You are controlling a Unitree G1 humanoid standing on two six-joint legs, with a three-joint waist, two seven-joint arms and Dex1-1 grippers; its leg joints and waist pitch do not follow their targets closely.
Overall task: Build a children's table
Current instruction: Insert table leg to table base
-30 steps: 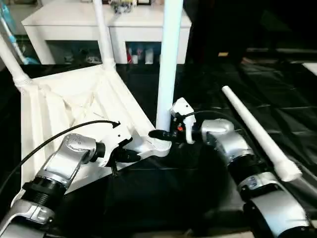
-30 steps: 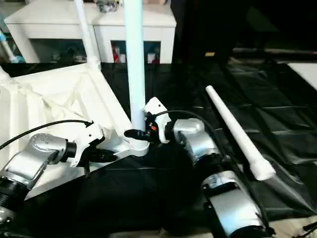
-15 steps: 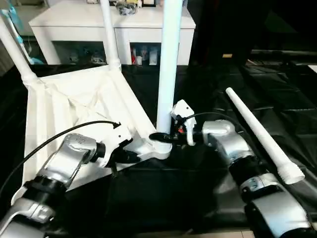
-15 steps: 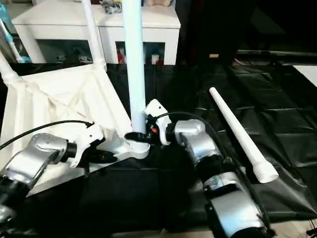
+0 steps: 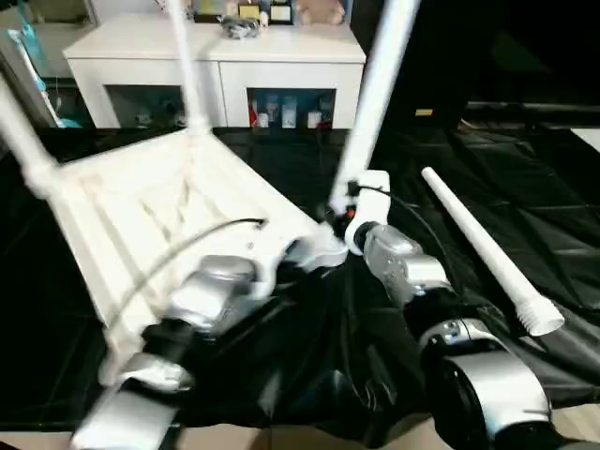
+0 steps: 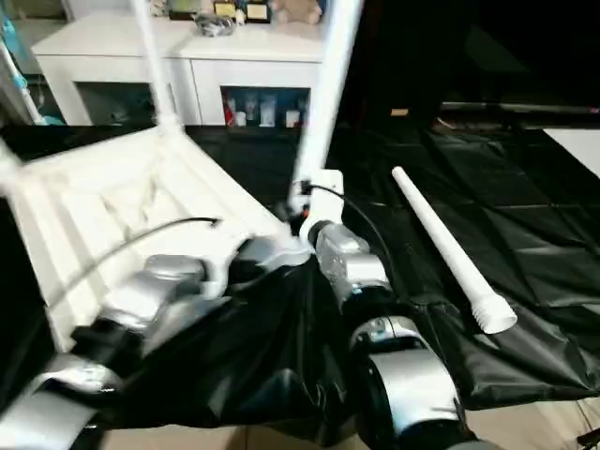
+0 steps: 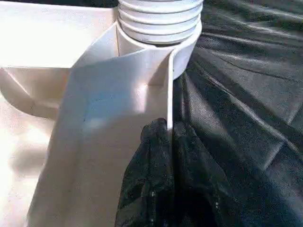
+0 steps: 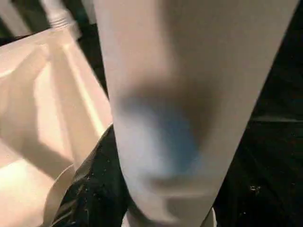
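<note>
Lying upside down on a black sheet (image 5: pixel 525 197), the white table top (image 5: pixel 141 202) showed its ribbed underside, with three legs standing in corner sockets. Two thin legs rose at the far side, one (image 5: pixel 185 66) near a white cabinet (image 5: pixel 216 47) and another (image 5: pixel 23 141) at the left edge. The nearest leg (image 5: pixel 375 89) leaned to the right, its ribbed foot seated in the round corner socket (image 7: pixel 161 33) on the right. The left gripper (image 7: pixel 168 135) was pinched shut on the thin edge wall of the table top just beside that socket, one black finger on each face of the wall. The right gripper (image 5: pixel 339 217) sat at the base of the leaning leg, its jaws standing about half apart around the tube, which loomed close in the right wrist view. A fourth leg (image 5: pixel 483 248) lay loose on the black sheet to the right, well apart from the table top, its flared end toward the robot.
</note>
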